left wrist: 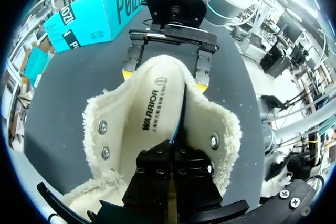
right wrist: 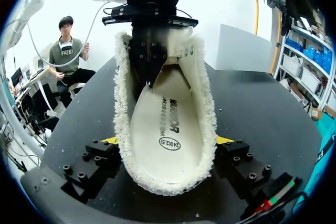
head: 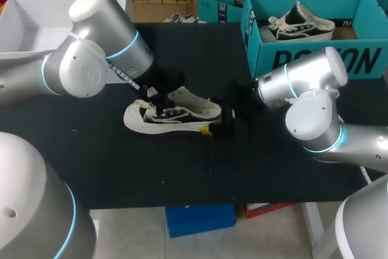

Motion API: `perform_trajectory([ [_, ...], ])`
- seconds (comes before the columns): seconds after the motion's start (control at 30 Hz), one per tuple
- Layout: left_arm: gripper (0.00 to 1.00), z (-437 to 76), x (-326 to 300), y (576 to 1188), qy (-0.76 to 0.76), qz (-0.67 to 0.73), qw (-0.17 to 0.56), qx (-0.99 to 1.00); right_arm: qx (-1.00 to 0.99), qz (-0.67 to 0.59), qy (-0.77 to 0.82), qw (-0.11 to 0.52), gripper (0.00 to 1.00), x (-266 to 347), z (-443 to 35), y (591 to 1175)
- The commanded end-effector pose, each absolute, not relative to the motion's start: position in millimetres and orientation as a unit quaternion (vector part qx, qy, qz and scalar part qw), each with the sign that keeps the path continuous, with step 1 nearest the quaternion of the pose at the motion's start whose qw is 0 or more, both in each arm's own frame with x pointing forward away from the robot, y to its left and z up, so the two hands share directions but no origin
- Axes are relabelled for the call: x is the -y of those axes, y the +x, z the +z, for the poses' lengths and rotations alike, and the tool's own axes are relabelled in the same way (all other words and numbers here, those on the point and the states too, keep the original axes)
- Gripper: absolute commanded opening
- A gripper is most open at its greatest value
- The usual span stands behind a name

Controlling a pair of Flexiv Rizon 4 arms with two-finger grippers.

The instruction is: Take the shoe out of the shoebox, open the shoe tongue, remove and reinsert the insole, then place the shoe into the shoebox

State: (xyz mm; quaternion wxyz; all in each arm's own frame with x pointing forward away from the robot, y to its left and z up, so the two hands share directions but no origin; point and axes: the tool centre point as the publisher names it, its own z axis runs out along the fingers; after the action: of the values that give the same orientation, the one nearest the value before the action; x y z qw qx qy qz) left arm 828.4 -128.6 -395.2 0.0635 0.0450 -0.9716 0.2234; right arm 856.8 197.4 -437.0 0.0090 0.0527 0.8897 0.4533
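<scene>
A white fleece-lined shoe (head: 182,110) lies on the black table, toe to the left. My left gripper (head: 156,102) reaches down into its opening. In the left wrist view this gripper (left wrist: 173,148) is shut on the edge of the printed white insole (left wrist: 152,114), which lies along the shoe's inside (left wrist: 220,124). My right gripper (head: 218,124) stands at the heel. In the right wrist view its yellow-tipped fingers (right wrist: 167,142) press the heel of the shoe (right wrist: 205,108) from both sides, set wide apart. The insole (right wrist: 163,124) shows flat inside, under my left gripper (right wrist: 150,80).
A teal shoebox (head: 303,59) stands open at the back right with a second shoe (head: 300,22) inside. A white open box (head: 36,22) sits at the back left. Bare table lies in front of the shoe.
</scene>
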Motion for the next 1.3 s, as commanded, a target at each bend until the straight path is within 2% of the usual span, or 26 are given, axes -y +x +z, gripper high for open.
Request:
perform_trajectory([
  [0.03, 0.00, -387.6, 148.0, 832.0, 0.018, 0.150, 0.075, 0.986, -0.890, 0.452, 0.054, 0.010, 0.00, -192.7, -441.9, 858.4],
  [0.4, 0.00, -385.9, 182.9, 828.6, -0.010, 0.065, 0.069, 0.995, -0.890, 0.452, 0.054, 0.010, 0.00, -192.7, -441.9, 858.4],
  [1.13, 0.00, -389.1, 174.0, 826.5, -0.001, 0.058, 0.072, 0.996, -0.890, 0.452, 0.054, 0.010, 0.00, -192.7, -441.9, 858.4],
  [1.17, 0.01, -390.0, 173.3, 826.8, -0.001, 0.057, 0.074, 0.996, -0.890, 0.452, 0.054, 0.010, 0.00, -192.7, -441.9, 858.4],
  [1.2, 0.06, -390.2, 172.4, 827.1, -0.001, 0.057, 0.075, 0.996, -0.890, 0.452, 0.054, 0.010, 0.00, -192.7, -441.9, 858.4],
  [1.23, 0.23, -387.8, 170.0, 827.9, -0.001, 0.058, 0.079, 0.995, -0.890, 0.452, 0.054, 0.010, 0.00, -192.7, -441.9, 858.4],
  [1.3, 0.20, -381.0, 166.6, 829.4, 0.000, 0.058, 0.089, 0.994, -0.890, 0.452, 0.054, 0.010, 0.00, -192.7, -441.9, 858.4],
])
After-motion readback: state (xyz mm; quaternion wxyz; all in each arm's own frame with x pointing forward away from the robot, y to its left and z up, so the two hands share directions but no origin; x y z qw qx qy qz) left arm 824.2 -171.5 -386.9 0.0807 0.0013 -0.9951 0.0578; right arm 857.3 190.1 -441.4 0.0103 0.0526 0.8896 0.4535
